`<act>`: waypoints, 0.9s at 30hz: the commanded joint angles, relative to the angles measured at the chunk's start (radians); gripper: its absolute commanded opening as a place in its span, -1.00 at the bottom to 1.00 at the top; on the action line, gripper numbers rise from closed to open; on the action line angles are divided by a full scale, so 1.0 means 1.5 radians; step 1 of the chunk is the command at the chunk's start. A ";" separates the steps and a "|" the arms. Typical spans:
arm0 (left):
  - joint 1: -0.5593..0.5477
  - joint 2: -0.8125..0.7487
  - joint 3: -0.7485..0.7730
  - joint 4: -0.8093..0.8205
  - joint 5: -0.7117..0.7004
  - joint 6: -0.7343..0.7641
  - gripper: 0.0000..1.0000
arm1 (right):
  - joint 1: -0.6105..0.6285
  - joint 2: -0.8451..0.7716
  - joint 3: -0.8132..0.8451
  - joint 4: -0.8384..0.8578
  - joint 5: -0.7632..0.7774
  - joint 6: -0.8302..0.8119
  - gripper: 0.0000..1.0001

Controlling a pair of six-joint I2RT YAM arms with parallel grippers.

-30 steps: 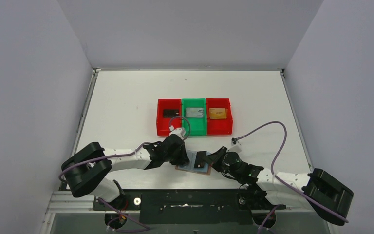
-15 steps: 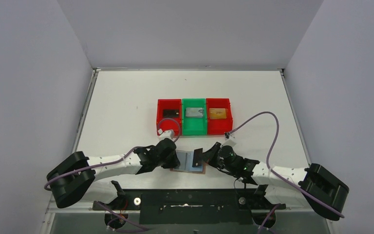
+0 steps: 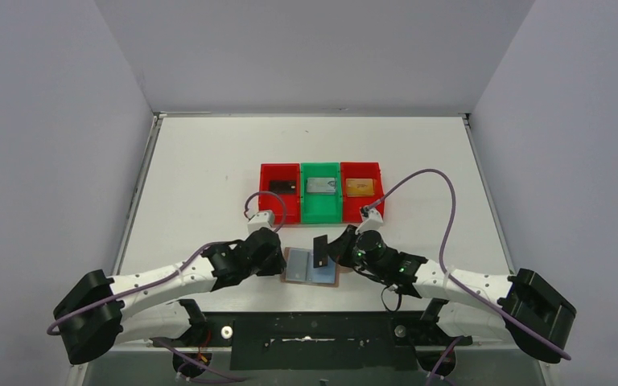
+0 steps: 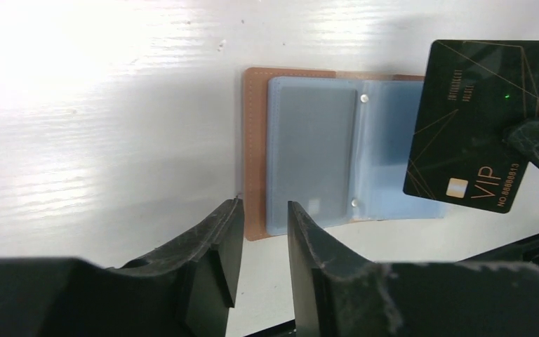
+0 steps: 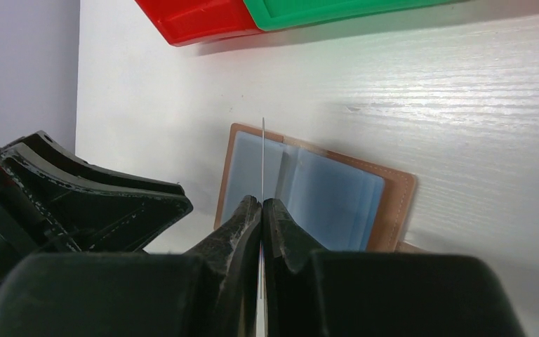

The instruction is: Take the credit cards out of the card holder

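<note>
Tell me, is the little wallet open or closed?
Open. The wallet lies spread flat on the table, blue pockets facing up. The right gripper pinches a black card, out of it.

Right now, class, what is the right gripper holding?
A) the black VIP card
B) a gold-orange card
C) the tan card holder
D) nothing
A: the right gripper is shut on the black VIP card, which shows edge-on between its fingers, over the open tan card holder.
</note>
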 commanded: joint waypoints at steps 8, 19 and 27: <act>0.182 -0.091 0.069 -0.084 0.043 0.145 0.08 | -0.002 -0.015 0.026 0.024 0.023 -0.068 -1.00; 0.399 -0.158 0.179 -0.172 0.027 0.262 0.60 | 0.014 -0.015 0.061 0.070 0.029 -0.220 -1.00; 0.435 -0.186 0.148 -0.156 -0.009 0.271 0.83 | 0.025 0.013 0.144 0.084 0.049 -0.514 -1.00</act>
